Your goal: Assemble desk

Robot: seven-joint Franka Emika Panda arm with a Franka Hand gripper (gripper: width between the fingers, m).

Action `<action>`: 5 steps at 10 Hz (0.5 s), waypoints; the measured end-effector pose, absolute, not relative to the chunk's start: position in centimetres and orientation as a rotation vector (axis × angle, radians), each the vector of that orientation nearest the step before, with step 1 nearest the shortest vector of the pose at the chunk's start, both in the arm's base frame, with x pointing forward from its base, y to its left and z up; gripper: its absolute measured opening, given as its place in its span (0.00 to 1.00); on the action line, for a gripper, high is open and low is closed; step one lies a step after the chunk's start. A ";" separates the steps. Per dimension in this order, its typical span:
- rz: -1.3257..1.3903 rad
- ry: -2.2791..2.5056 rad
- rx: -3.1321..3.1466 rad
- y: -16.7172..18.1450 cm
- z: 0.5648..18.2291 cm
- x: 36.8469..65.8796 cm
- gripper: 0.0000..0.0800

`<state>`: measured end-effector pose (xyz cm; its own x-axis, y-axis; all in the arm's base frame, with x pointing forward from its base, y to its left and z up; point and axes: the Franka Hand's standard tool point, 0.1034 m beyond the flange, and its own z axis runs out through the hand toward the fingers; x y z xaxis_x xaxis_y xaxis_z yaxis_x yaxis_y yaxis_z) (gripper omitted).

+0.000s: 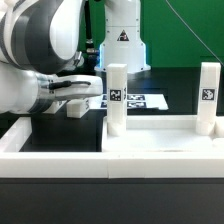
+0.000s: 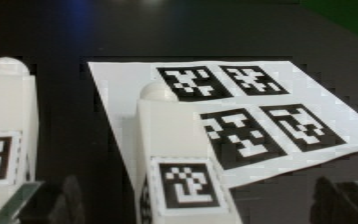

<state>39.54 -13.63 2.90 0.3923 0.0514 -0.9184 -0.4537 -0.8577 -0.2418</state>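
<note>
Meanwhile, the Franka arm [image 1: 40, 55] fills the exterior view's left, beside the desk's white tabletop [image 1: 165, 133] lying flat. On the tabletop stand the left leg post [image 1: 117, 100] and the right leg post [image 1: 208, 95], both upright. Behind them lies the marker board [image 1: 143, 100]. The gripper [image 1: 82, 97], spread fully wide and holding nothing, straddles another leg lying on that same side.
</note>
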 end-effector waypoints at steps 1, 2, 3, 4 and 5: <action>1.472 0.346 -2.196 -13.7 2.9 39.5 0.81; 1.472 0.349 -2.195 -13.8 2.9 39.5 0.81; 1.470 0.354 -2.192 -14.0 2.9 39.4 0.81; 1.468 0.356 -2.194 -14.0 3.0 39.5 0.81; 1.478 0.350 -2.189 -13.7 3.6 39.9 0.81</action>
<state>39.94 -13.71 3.63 0.3863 0.0508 -0.9210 -0.4587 -0.8557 -0.2396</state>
